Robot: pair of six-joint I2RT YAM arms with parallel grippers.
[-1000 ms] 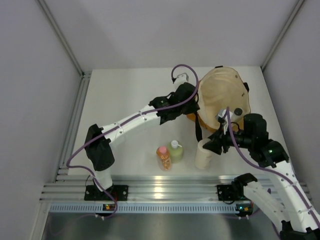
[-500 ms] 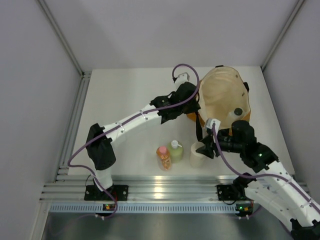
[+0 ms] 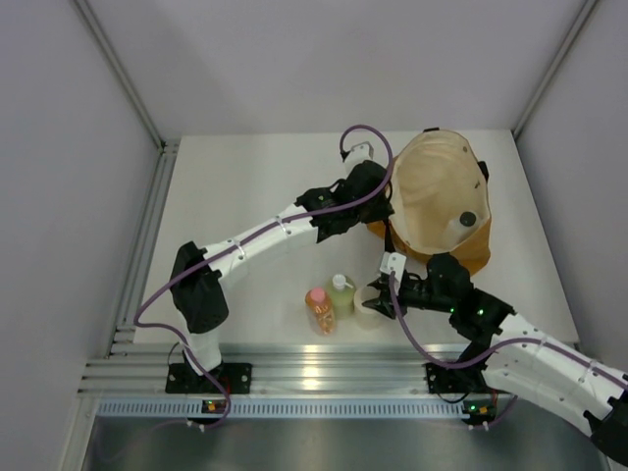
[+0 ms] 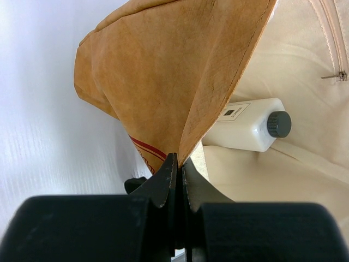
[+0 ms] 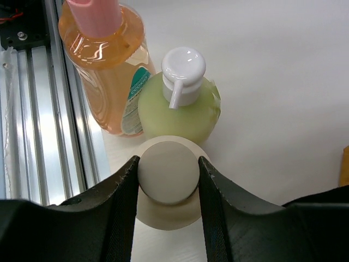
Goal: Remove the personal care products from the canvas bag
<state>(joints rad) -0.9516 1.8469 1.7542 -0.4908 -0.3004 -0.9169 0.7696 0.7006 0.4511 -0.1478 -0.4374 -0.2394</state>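
The tan-orange canvas bag (image 3: 437, 196) lies open at the back right. My left gripper (image 4: 180, 161) is shut on its near-left rim (image 4: 163, 82) and holds it up. The clear-white bottle with black cap (image 4: 252, 124) lies inside on the cream lining; its cap shows in the top view (image 3: 468, 219). My right gripper (image 5: 168, 173) is shut on the cap of the squat cream bottle (image 5: 168, 188), which stands on the table (image 3: 369, 307). The yellow-green bottle (image 5: 180, 103) stands right next to it, and the orange bottle with pink cap (image 5: 106, 60) beside that. Both show in the top view, the yellow-green bottle (image 3: 341, 294) and the orange bottle (image 3: 319, 308).
An aluminium rail (image 3: 294, 378) runs along the table's near edge, close to the orange bottle. It shows in the right wrist view (image 5: 38, 120) at the left. Grey walls enclose the white table (image 3: 255, 196). A black bag handle (image 3: 484, 169) lies at the bag's far right.
My right gripper has carried the cream bottle leftward and down, from beside the bag to right next to the yellow-green bottle. The left gripper has stayed shut on the bag rim.
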